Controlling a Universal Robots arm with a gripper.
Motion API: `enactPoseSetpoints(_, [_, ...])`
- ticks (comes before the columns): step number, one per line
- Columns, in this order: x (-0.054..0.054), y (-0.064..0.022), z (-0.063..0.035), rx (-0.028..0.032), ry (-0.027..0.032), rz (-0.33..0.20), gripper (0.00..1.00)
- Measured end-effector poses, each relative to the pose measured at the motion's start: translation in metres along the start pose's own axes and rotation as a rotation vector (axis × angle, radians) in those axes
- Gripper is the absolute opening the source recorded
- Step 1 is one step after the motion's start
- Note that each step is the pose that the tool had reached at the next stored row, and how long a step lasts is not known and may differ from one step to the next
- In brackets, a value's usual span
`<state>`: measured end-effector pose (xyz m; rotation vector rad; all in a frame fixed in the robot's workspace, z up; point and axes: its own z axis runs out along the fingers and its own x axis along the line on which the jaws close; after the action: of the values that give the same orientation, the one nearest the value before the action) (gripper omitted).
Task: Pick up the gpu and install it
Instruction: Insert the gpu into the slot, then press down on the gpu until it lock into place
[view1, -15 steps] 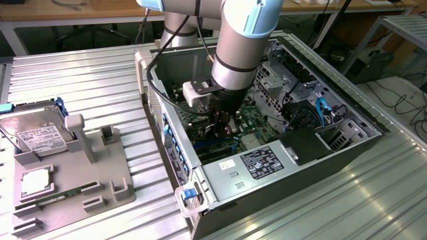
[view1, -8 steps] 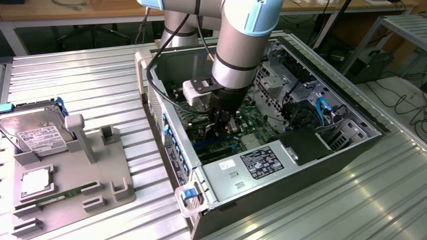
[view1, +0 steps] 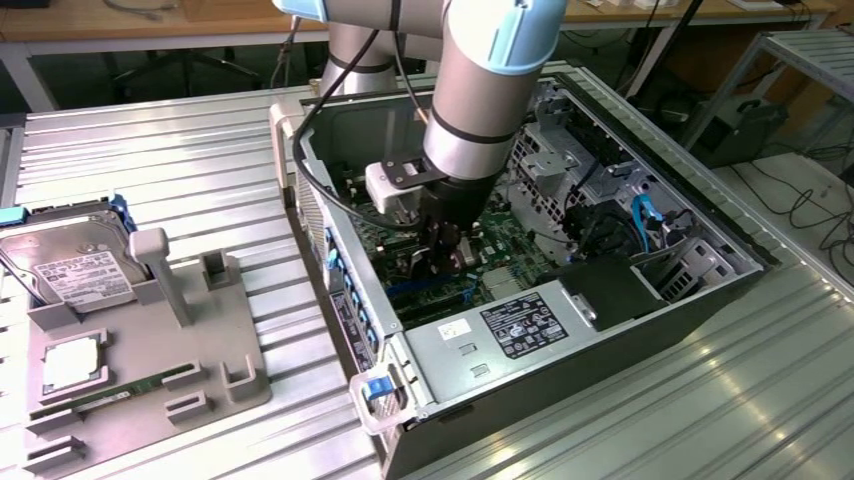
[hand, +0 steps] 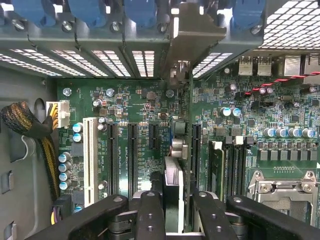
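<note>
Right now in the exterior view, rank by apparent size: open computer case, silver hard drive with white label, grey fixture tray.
1. Open black computer case
2. Grey fixture tray
3. Silver hard drive with white label, partly behind its holder

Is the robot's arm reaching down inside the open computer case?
Yes. In the exterior view the arm comes down into the open computer case, with its gripper low over the green motherboard.
</note>
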<state>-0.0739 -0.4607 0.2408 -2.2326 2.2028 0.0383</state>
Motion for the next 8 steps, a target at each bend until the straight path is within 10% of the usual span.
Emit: enactPoseSetpoints(8, [-0.0008, 0.0003, 0.0071, -0.0001, 0.0002, 0.000, 0.27])
